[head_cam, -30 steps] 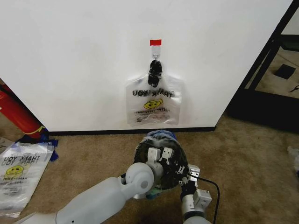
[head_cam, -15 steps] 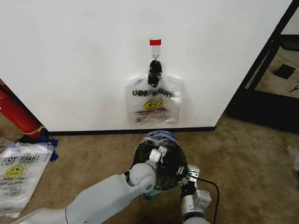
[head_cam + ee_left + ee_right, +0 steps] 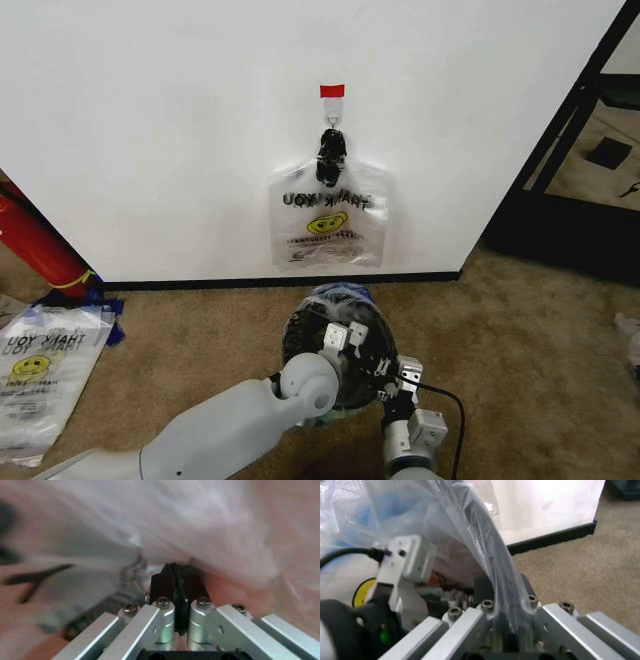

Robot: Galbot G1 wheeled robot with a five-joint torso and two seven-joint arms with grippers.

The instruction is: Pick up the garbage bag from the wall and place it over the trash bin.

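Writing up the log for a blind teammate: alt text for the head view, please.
Both grippers work at the trash bin on the carpet, the left gripper inside its bag-lined mouth, the right gripper at its rim. Behind, another garbage bag hangs from a clip on the wall.

We're looking at some kind of test room, judging by the plain white wall (image 3: 150,130) with red tape (image 3: 332,91), worn brown carpet (image 3: 540,330) and spare plastic bags (image 3: 40,375) lying around.

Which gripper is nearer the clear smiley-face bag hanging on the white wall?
Left. The left gripper is over the trash bin, toward the hanging bag; the right gripper is at the rim's right side.
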